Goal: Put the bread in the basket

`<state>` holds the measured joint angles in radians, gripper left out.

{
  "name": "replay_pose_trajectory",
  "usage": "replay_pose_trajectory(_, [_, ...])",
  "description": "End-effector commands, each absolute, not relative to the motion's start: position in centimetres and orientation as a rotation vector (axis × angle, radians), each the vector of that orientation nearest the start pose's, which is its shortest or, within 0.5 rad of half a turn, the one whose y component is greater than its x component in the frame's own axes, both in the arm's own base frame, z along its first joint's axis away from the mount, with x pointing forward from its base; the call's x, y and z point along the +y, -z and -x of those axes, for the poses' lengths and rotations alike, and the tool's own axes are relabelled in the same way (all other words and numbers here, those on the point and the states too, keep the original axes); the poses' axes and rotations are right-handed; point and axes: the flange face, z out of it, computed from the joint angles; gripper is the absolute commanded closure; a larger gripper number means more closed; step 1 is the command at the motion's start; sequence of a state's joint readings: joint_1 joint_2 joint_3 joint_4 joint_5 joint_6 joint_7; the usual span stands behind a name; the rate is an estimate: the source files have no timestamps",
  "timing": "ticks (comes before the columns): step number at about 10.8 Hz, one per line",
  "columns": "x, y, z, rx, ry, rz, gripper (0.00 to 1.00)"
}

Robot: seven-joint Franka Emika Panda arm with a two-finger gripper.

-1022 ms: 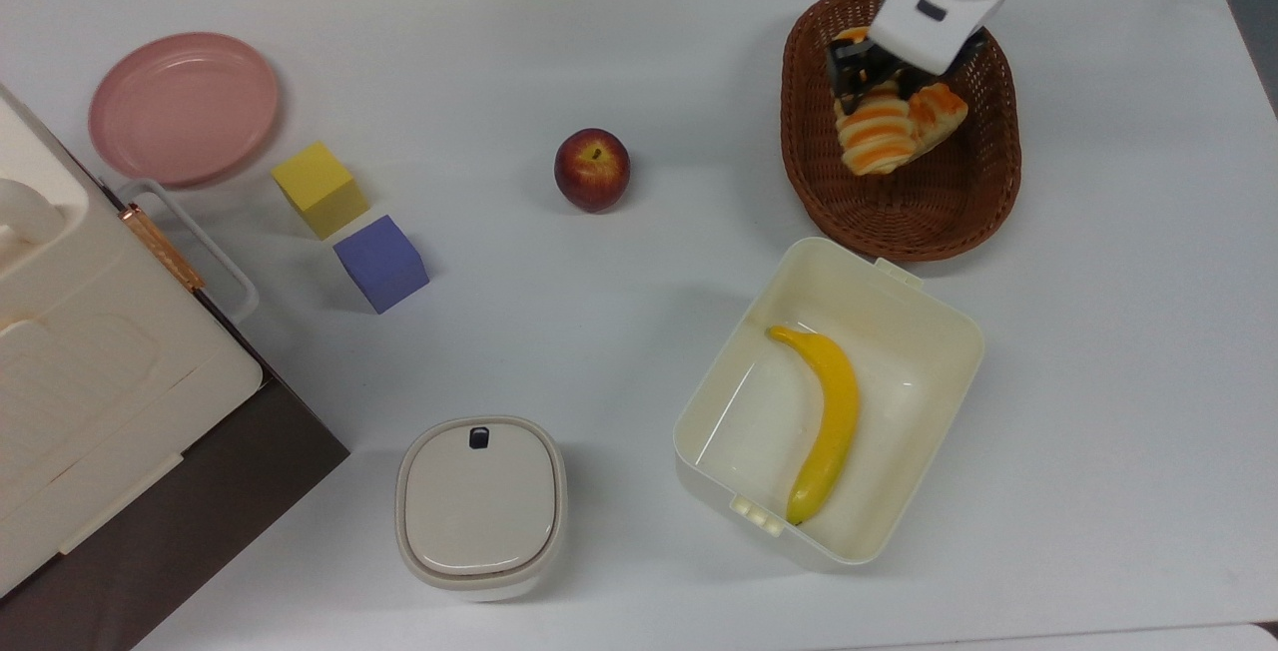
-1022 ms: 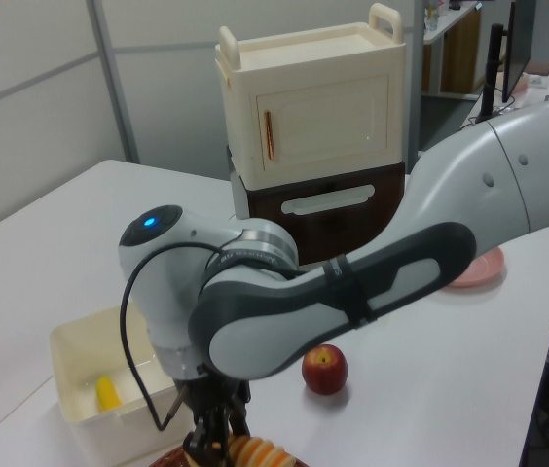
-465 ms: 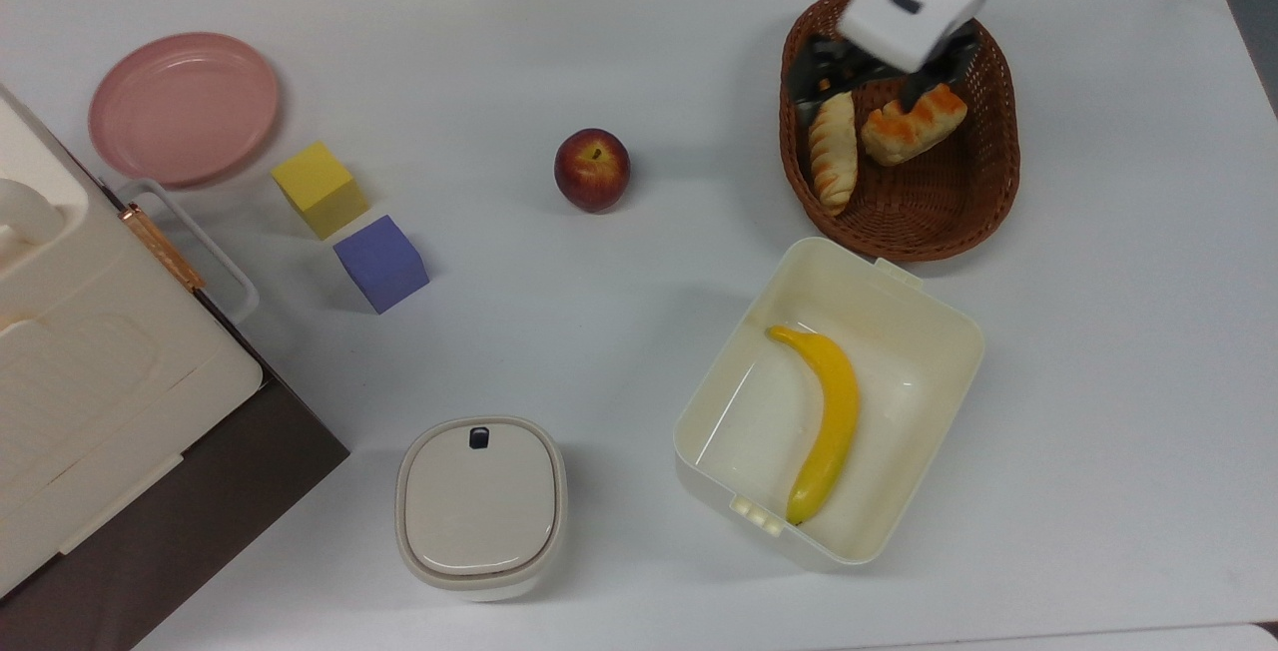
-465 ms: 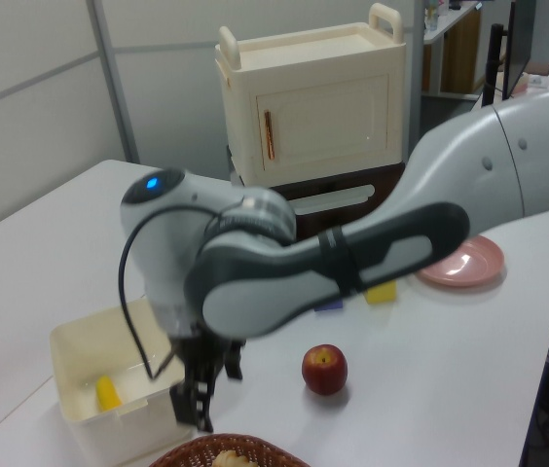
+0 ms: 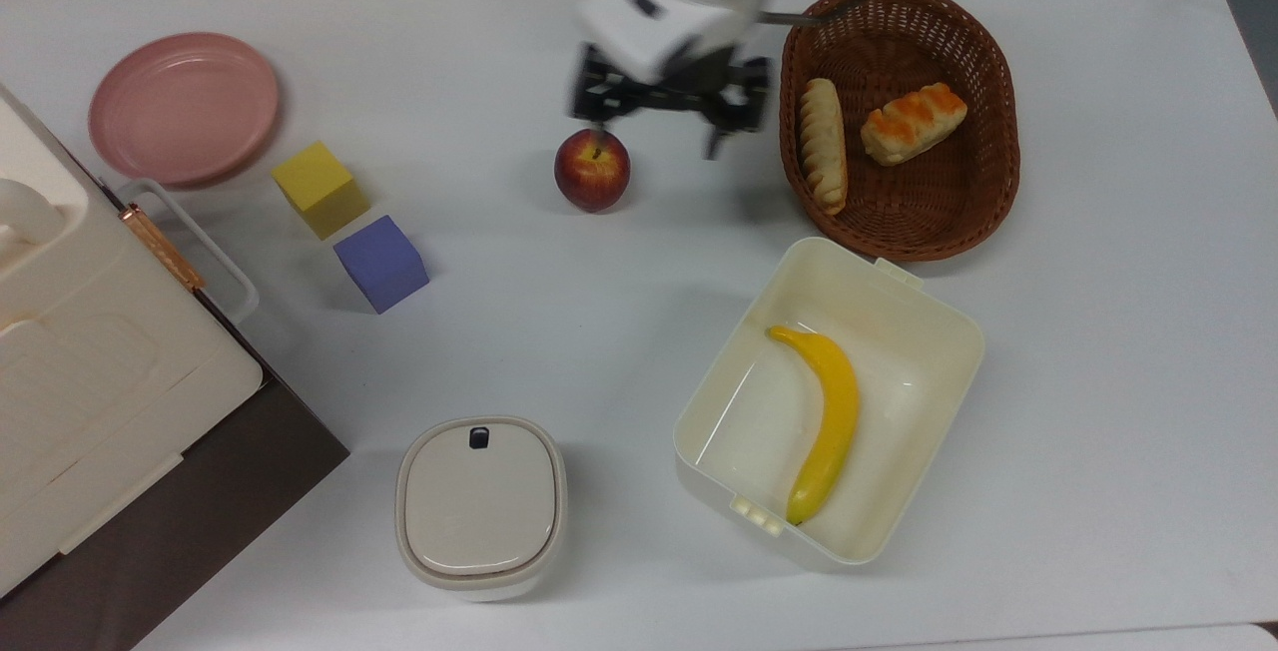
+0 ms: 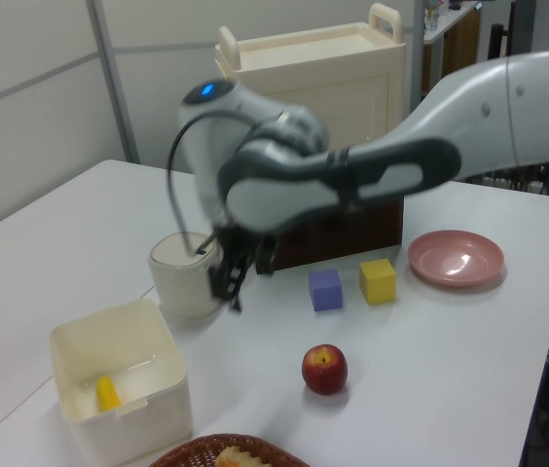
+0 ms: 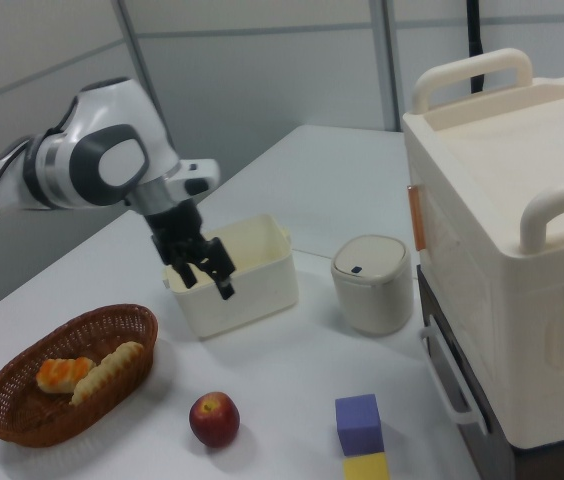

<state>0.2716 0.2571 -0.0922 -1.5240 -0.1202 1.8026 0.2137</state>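
Note:
The bread (image 5: 825,158), a long narrow ridged roll, lies along the inside wall of the brown wicker basket (image 5: 990,194) on the top view's left side. In the right view the bread (image 7: 108,371) rests in the basket (image 7: 20,426) beside a chunkier roll (image 7: 56,375). My gripper (image 5: 659,125) hangs open and empty above the table, between the basket and a red apple (image 5: 592,169). The right view has the gripper (image 7: 205,279) in front of the cream box, well clear of the basket. The left view puts the gripper (image 6: 231,283) high above the table.
A cream box (image 5: 944,317) holding a banana (image 5: 829,421) stands just below the basket in the top view. A lidded container (image 5: 481,506), a yellow cube (image 5: 319,189), a blue cube (image 5: 380,263), a pink plate (image 5: 184,107) and a cabinet (image 5: 80,381) fill the top view's left half.
The gripper opened and let go of the bread, which now lies in the basket. The arm then rose and swung to the top view's left, away from the basket toward the apple.

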Motion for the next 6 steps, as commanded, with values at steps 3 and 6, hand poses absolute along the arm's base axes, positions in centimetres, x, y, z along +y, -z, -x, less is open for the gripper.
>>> replay_pose_trajectory(3, [0.6, -56.4, -60.1, 0.202, -0.046, 3.265, 0.00])
replay_pose_trajectory(6, [-1.9, -58.4, -59.1, 0.219, -0.011, 3.256, 0.00])
